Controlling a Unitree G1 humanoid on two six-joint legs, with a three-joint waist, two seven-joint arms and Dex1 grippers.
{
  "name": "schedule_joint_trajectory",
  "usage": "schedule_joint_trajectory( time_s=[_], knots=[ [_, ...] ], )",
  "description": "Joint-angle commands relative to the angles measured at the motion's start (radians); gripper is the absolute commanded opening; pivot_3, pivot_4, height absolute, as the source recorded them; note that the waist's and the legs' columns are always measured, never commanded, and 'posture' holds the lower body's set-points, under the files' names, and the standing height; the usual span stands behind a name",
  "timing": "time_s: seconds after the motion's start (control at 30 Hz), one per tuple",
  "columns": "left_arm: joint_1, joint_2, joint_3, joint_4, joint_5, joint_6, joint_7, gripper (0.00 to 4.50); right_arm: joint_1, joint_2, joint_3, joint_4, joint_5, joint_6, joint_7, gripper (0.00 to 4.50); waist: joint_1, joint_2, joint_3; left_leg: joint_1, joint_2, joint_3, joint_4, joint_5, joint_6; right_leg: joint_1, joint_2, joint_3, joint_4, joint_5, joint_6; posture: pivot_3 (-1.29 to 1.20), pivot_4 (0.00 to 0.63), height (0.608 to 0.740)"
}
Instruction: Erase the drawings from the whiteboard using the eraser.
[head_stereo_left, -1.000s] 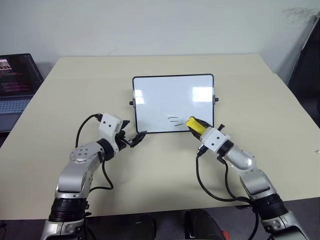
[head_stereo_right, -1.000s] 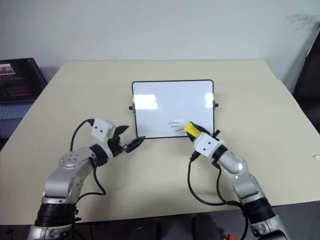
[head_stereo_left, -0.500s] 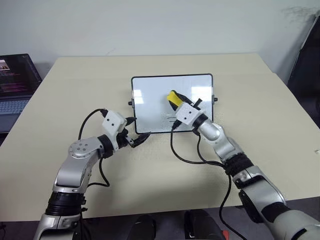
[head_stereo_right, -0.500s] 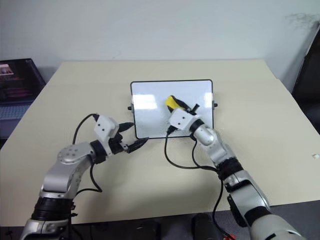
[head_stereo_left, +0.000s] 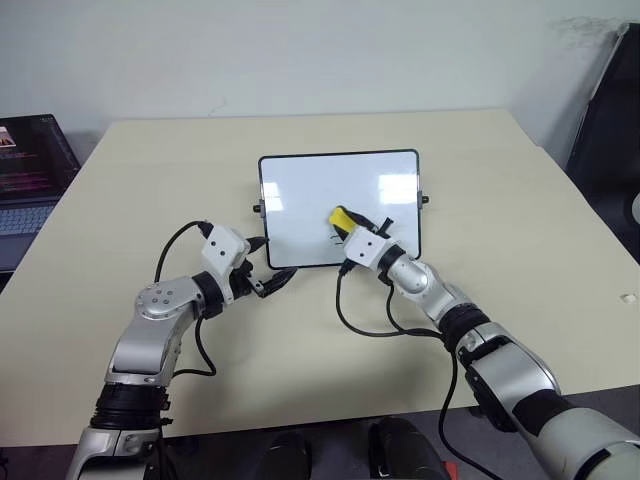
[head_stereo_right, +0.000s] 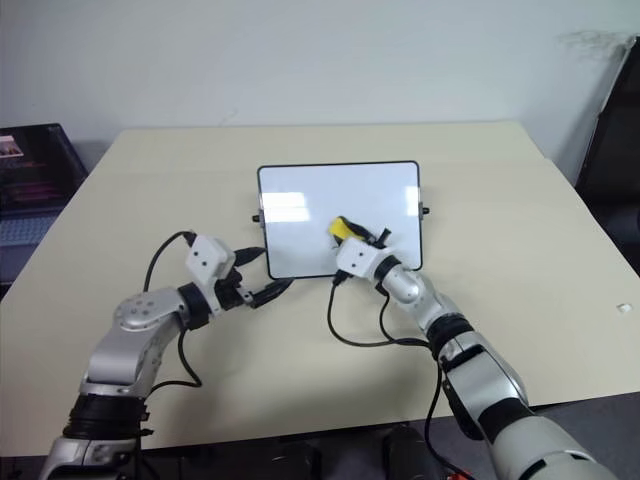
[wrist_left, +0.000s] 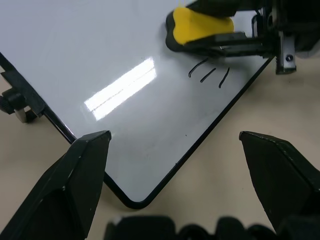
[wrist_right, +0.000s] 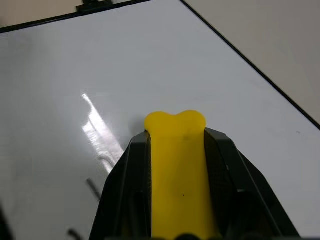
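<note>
Beige counter (head_stereo_left: 480, 170) against pale wall, laptop (head_stereo_left: 30, 170) cut off at left edge, whiteboard (head_stereo_left: 300, 190) with faint drawings (wrist_left: 210, 74), right pincer (head_stereo_left: 350, 222) clamped on eraser (head_stereo_left: 341, 217), left pincer (head_stereo_left: 268, 268) spread apart at board's corner.

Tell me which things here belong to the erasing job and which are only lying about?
Belong to the job:
- whiteboard
- eraser, shut in the right claw
- drawings, three short dark strokes beside the eraser
- left claw, open at the board's near corner

Only lying about:
- laptop, left of the table
- table
</note>
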Motion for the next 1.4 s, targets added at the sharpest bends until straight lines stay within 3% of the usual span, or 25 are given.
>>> schedule_joint_trajectory(
  time_s=[0.03, 0.4, 0.73, 0.9, 1.2, 1.4],
  knots=[
    [-0.008, 0.011, 0.025, -0.01, -0.004, -0.022, 0.001, 4.5, 0.034, -0.008, 0.034, 0.044, -0.036, 0.003, 0.012, 1.13, -0.001, 0.0, 0.0, 0.0, 0.0, 0.0, 0.001, 0.0, 0.0, 0.0, 0.0, 0.0, 0.0, 0.0, 0.0, 0.0, 0.15, 0.74],
    [-0.023, 0.009, 0.019, -0.038, -0.009, 0.011, 0.012, 4.5, 0.039, -0.03, 0.101, 0.031, -0.096, -0.019, 0.015, 1.13, -0.002, 0.0, 0.0, 0.001, 0.0, 0.0, 0.011, 0.0, 0.0, 0.0, 0.002, 0.001, 0.012, 0.0, -0.001, 0.0, 0.15, 0.74],
    [-0.02, 0.003, 0.009, -0.097, -0.015, 0.064, 0.03, 4.5, -0.025, -0.042, -0.035, 0.009, 0.007, 0.075, -0.078, 1.12, -0.001, 0.0, 0.0, 0.0, 0.0, 0.0, 0.011, 0.0, 0.0, -0.001, 0.001, 0.001, 0.012, 0.0, -0.001, 0.0, 0.15, 0.74],
    [-0.02, 0.003, 0.01, -0.116, -0.018, 0.085, 0.035, 4.5, 0.011, -0.069, -0.033, -0.03, 0.011, 0.067, -0.034, 1.12, 0.001, 0.0, 0.0, 0.0, 0.0, -0.001, 0.011, 0.0, 0.0, -0.001, 0.001, 0.001, 0.012, 0.0, -0.001, 0.0, 0.15, 0.74],
    [-0.026, 0.001, 0.013, -0.094, -0.02, 0.085, 0.033, 4.5, 0.163, -0.113, 0.044, -0.206, -0.01, 0.053, 0.182, 1.12, -0.002, 0.0, 0.0, 0.0, 0.0, 0.0, 0.01, 0.0, 0.0, -0.001, 0.001, 0.001, 0.011, -0.001, 0.001, 0.0, 0.15, 0.74],
    [-0.045, 0.0, 0.044, -0.016, -0.01, 0.075, 0.072, 4.5, 0.145, -0.113, -0.018, -0.278, 0.026, 0.075, 0.113, 1.12, -0.001, 0.0, 0.001, 0.0, 0.0, 0.0, 0.011, 0.0, 0.0, -0.001, 0.001, 0.001, 0.011, -0.001, 0.001, 0.0, 0.15, 0.74]
  ],
)
